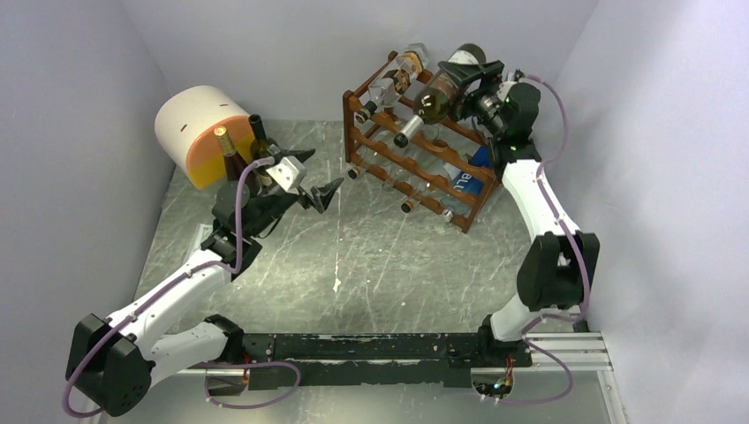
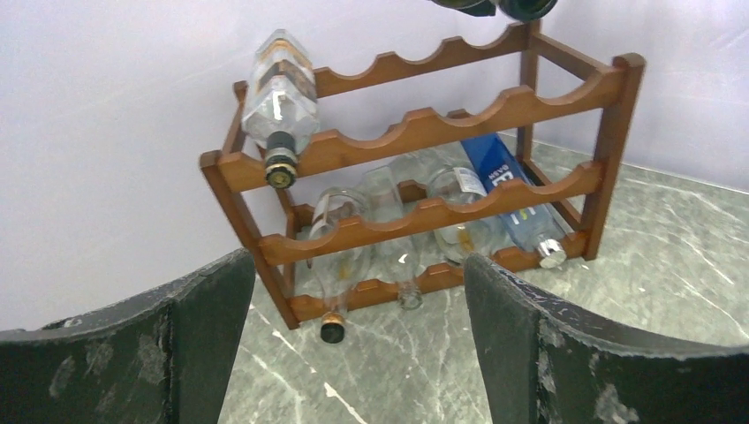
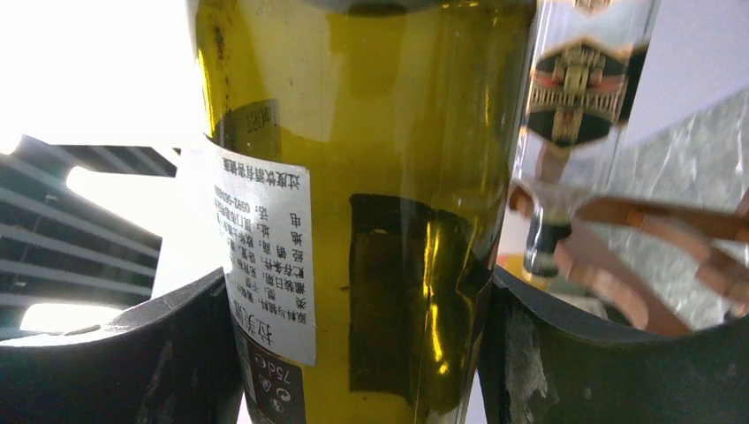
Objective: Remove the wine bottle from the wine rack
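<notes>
Over the top tier of the wine rack (image 1: 415,163), my right gripper (image 1: 479,90) clamps the wine bottle (image 1: 442,88). I fear the smooth glass slips if tilted. The left gripper (image 1: 328,168) hangs open.

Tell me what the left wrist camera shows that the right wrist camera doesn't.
Only left wrist: the whole front of the wine rack, a blue-labelled bottle low down, and the open left pincer. Only right wrist: the wine bottle close up with its white label, clamped in the right pincer. Both: part of the rack, a clear bottle on top, and the marbled table.
</notes>
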